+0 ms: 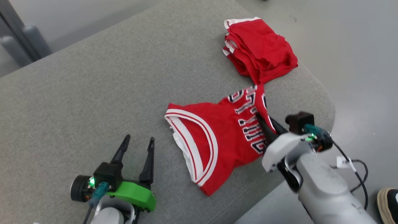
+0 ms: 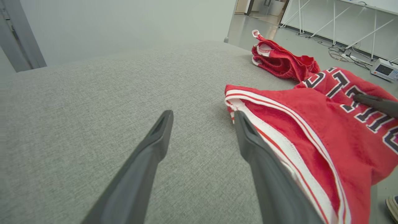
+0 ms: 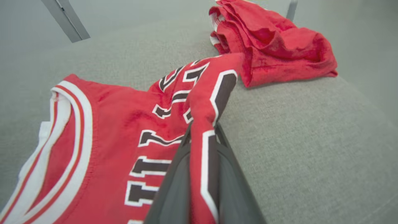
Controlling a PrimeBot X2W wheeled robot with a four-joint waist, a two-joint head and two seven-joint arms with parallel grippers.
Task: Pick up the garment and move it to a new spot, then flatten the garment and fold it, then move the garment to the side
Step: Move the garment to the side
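On grey cushion [image 1: 77,93], jersey [image 1: 224,140] lies diagonally, opening leftward; right jaws grip it, left jaws open.

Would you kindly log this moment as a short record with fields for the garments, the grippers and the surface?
surface: grey cushion
target: red jersey, partly spread, lettering up
right gripper: shut on a fold of the red jersey
left gripper: open, beside the jersey's striped trim
other: folded red garment at the cushion's far corner
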